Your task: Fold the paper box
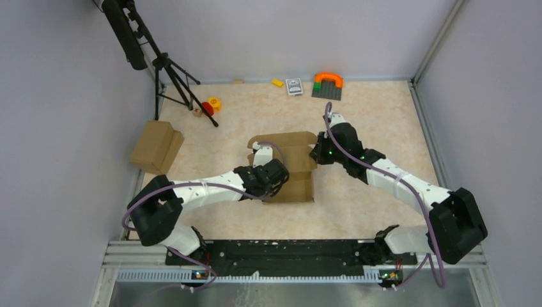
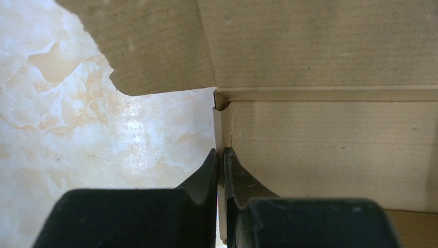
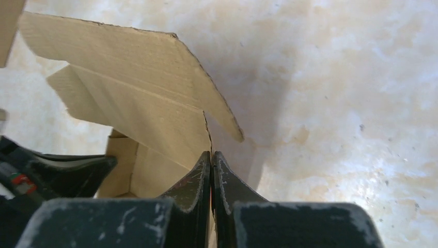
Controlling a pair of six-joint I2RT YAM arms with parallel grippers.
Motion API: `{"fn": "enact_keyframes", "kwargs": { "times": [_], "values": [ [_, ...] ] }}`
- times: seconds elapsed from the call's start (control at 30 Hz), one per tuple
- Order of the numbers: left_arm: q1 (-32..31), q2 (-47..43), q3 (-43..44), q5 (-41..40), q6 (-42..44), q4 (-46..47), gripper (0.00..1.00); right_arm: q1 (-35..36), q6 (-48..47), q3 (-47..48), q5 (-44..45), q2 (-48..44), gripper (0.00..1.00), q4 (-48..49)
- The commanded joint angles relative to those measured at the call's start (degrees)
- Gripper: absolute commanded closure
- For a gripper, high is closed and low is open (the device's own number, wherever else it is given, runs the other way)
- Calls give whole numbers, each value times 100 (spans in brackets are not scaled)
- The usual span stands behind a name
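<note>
paper box (image 1: pixel 287 167) sits mid tabletop (image 1: pixel 377 128), partly formed: open-top tray, walls up, flaps sticking out at its far side. left claw (image 1: pixel 255 152) is at the box's left wall. In the left wrist view the left claw (image 2: pixel 220 152) is pinched on that thin upright wall, one finger outside over the tabletop (image 2: pixel 103 129), the other inside the paper box (image 2: pixel 330 144), with only the cardboard's thickness between the fingers. right claw (image 1: pixel 316 154) is at the box's right far corner. In the right wrist view the right claw (image 3: pixel 212 154) is clamped on the right side edge of a raised flap of the paper box (image 3: pixel 129 98), fingers nearly together, and the flap tilts up and away over the tabletop (image 3: pixel 335 103). Left of the box, near the tabletop edge: a bulkier brown carton (image 1: pixel 155 147), well apart. Far-left of the box: tripod (image 1: pixel 169 70) with red and yellow toy pieces (image 1: pixel 211 105) by its feet. Beyond the box along the back wall: yellow block (image 1: pixel 277 82), card deck (image 1: pixel 294 86), orange arch (image 1: pixel 328 78) on a dark plate (image 1: pixel 326 91). None of these touch the box.
</note>
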Motion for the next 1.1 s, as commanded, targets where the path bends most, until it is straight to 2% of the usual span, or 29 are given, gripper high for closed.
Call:
{"fn": "enact_keyframes", "kwargs": {
  "times": [0.0,0.07,0.4,0.53,0.67,0.77,0.9,1.07],
  "values": [
    [-22,76,121,-58,-81,198,97,79,102,-386,947,-301,100,874],
    [-40,63,143,-80,-77,203,100,153,172,-477,1418,-300,100,938],
    [-94,179,349,-242,67,340,100,470,711,-619,3057,-109,100,1517],
    [-38,451,634,-403,223,386,100,493,753,-318,3679,148,100,1402],
    [123,702,852,-214,423,677,100,484,556,30,4042,336,100,1187],
    [207,927,1071,-159,524,776,100,493,1064,112,4569,344,100,714],
    [249,1240,1411,-107,489,726,100,489,676,-244,4369,242,100,1591],
    [320,1496,1641,-86,151,649,100,512,785,-566,4395,236,100,1951]
  ]
}}
